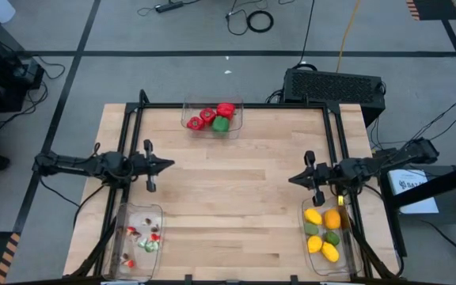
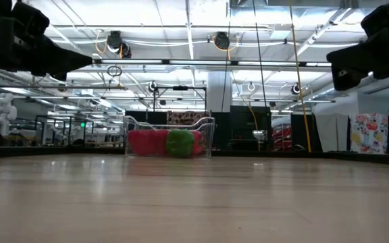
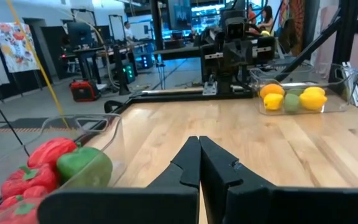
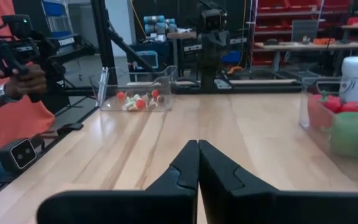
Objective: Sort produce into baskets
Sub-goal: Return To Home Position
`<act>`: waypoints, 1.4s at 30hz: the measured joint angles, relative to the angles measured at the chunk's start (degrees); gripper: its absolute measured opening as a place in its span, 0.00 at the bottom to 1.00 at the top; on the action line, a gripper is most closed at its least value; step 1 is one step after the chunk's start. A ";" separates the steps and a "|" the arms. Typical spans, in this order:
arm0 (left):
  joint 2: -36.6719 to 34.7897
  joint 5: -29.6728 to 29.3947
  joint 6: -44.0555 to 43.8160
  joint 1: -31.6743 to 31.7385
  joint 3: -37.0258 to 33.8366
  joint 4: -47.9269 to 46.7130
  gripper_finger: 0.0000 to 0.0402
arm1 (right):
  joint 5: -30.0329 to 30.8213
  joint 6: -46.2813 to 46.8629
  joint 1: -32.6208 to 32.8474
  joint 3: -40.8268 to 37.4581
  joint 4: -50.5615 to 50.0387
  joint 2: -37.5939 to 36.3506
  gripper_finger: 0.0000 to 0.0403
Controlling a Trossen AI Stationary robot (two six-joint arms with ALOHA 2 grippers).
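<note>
Three clear baskets stand on the wooden table. The far one holds red peppers and a green pepper. The near left basket holds tiny red, white and green bits. The near right basket holds lemons, an orange and two limes. My left gripper is shut and empty at the table's left side, pointing level toward the right. My right gripper is shut and empty at the right side, pointing level toward the left.
A black frame runs along the table's far edge and sides. A black box sits beyond the far right corner. A person in an orange top holding a hand-held device stands beside the table in the right wrist view. Bare wood lies between the grippers.
</note>
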 joint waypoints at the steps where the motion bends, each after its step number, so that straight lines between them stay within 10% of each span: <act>1: -0.99 -0.01 0.00 0.00 0.00 -0.63 0.00 | 0.00 -0.34 -0.02 0.00 -0.60 -0.87 0.00; 16: -5.97 1.90 -0.41 0.33 1.69 -7.96 0.00 | -2.21 -2.80 -0.02 0.04 -11.67 -16.47 0.00; 42: -4.51 10.62 -0.24 9.94 0.00 -4.66 0.01 | -5.18 -1.51 -0.63 0.07 -12.16 -16.41 0.00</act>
